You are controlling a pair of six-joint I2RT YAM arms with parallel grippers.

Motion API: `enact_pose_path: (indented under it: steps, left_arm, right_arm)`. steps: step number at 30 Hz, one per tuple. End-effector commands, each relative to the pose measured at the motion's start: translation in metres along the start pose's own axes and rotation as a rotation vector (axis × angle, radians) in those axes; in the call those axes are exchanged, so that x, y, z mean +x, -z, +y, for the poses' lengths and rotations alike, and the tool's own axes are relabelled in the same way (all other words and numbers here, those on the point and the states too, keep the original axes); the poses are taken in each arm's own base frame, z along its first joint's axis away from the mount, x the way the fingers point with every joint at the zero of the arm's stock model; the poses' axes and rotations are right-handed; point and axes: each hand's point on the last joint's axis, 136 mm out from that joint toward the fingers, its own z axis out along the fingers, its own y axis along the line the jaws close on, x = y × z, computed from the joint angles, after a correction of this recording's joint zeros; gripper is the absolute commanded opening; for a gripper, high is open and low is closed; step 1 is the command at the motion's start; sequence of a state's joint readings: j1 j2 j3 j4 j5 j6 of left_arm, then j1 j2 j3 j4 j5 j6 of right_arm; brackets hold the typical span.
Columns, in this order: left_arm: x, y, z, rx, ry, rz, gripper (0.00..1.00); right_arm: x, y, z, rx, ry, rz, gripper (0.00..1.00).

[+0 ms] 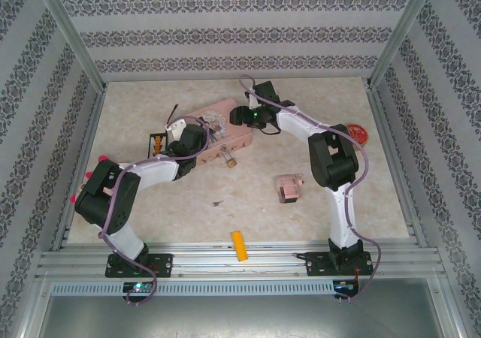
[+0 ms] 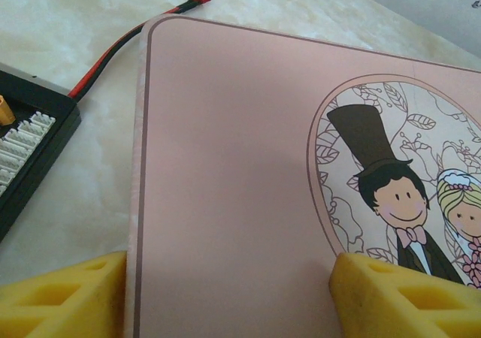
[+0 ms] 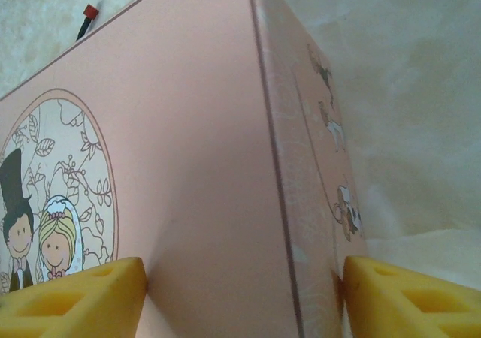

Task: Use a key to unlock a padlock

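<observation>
A pink tin (image 1: 225, 130) with a cartoon bride and groom on its lid lies at the table's middle back. The tiny brass padlock (image 1: 228, 158) rests on the table just in front of it. A tiny thin dark piece (image 1: 218, 203), too small to identify but possibly the key, lies further forward. My left gripper (image 1: 195, 139) (image 2: 225, 278) hovers open over the tin's left end, one fingertip (image 2: 75, 285) at the lid's edge. Over the tin's right end, my right gripper (image 1: 240, 116) (image 3: 244, 278) stands open and straddles the short edge of the pink tin (image 3: 210, 165).
A black connector board (image 1: 158, 143) with a red-black wire (image 2: 143, 30) lies left of the tin. A small pink boxy block (image 1: 288, 188) stands to the front right, a red disc (image 1: 358, 133) at the right wall, a yellow piece (image 1: 239, 245) near the front rail.
</observation>
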State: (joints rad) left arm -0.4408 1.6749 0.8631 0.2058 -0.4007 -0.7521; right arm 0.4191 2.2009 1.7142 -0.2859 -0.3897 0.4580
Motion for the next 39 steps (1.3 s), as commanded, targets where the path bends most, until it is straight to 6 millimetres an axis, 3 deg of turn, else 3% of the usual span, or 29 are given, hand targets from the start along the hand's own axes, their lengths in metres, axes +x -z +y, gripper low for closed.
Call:
enact_pose_path:
  steps: [1,11,14,16,21,26,31,34,39]
  left_arm:
    - [-0.014,0.002,-0.029,0.109,-0.026,0.001,0.7]
    - [-0.038,0.028,-0.028,0.122,-0.044,-0.058,0.85]
    - [-0.045,0.038,-0.022,0.108,-0.047,-0.077,1.0]
    - [-0.051,0.048,-0.018,0.106,-0.04,-0.094,0.99]
    - [-0.066,0.078,-0.001,0.091,-0.02,-0.121,0.99]
    - [-0.071,0.108,0.03,0.047,-0.004,-0.107,0.99]
    - [-0.063,0.133,0.069,0.003,0.046,-0.091,0.99]
    - [-0.062,0.147,0.089,-0.015,0.081,-0.112,0.99]
    - [-0.062,0.163,0.11,-0.043,0.106,-0.153,0.99]
  right_arm:
    - [0.018,0.001,0.012,-0.024,0.031,0.084,0.74]
    - [-0.016,0.069,-0.014,0.17,0.119,-0.039,0.84]
    - [-0.012,0.087,-0.013,0.222,0.168,-0.05,0.84]
    - [-0.004,0.099,-0.01,0.252,0.21,-0.054,0.84]
    - [0.043,0.121,0.015,0.259,0.372,-0.008,0.77]
    - [0.133,0.128,0.058,0.197,0.611,0.147,0.74]
    - [0.212,0.12,0.083,0.092,0.685,0.333,0.65]
    - [0.242,0.111,0.089,0.075,0.729,0.409,0.62]
    - [0.268,0.087,0.089,0.072,0.785,0.516,0.6]
